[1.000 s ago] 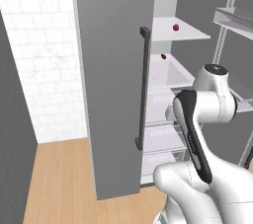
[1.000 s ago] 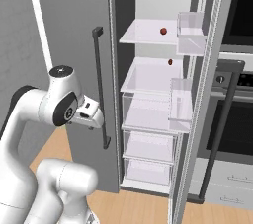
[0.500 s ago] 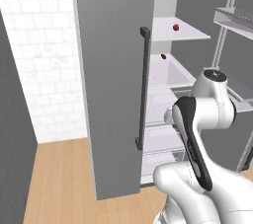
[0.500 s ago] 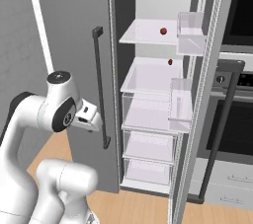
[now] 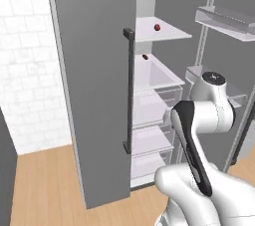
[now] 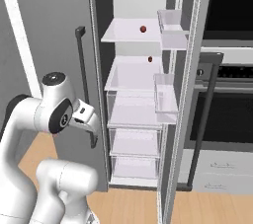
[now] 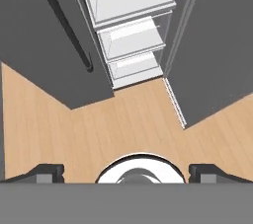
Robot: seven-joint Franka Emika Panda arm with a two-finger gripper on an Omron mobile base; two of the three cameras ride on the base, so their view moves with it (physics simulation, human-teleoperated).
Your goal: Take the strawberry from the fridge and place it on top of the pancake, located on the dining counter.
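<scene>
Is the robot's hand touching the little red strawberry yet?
Apart. In the right base view the gripper hangs low beside the open fridge, while the strawberry sits up on a shelf.

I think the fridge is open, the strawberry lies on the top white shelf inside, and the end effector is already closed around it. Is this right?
Not quite. The fridge is open and the strawberry lies on the top shelf, but the end effector holds nothing. The hand view shows its fingers apart, pointing down at the wood floor.

base views: flank arm, share open fridge [image 6: 143, 94] | hand view: faces floor
</scene>
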